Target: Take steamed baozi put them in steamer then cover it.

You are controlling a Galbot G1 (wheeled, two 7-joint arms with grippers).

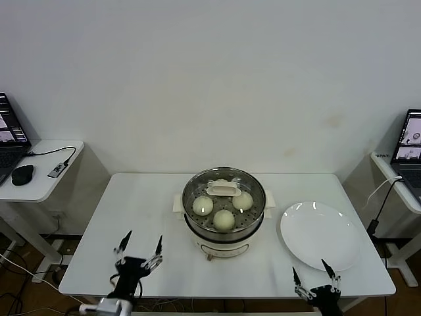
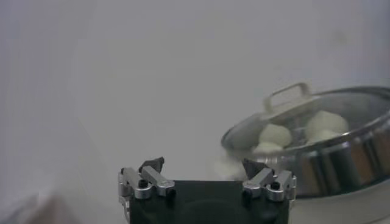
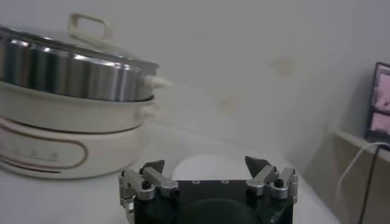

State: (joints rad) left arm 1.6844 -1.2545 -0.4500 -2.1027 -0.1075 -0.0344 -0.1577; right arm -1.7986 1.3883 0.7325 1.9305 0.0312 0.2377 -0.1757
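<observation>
The steamer (image 1: 197, 234) stands at the table's middle on its white base, with the clear glass cover (image 1: 223, 189) seated on top. Through the glass I see three baozi (image 1: 202, 206) (image 1: 243, 200) (image 1: 224, 220). My left gripper (image 1: 143, 238) is open and empty near the front edge, left of the steamer. My right gripper (image 1: 309, 266) is open and empty at the front right. The left wrist view shows its gripper (image 2: 203, 163), the covered steamer (image 2: 341, 164) and baozi (image 2: 326, 125). The right wrist view shows its gripper (image 3: 204, 163) and the steamer (image 3: 73, 76).
An empty white plate (image 1: 320, 235) lies right of the steamer, just beyond my right gripper; it also shows in the right wrist view (image 3: 183, 165). A side table (image 1: 46, 171) with a laptop and mouse (image 1: 22, 174) stands at left. Another laptop (image 1: 409, 141) stands at right.
</observation>
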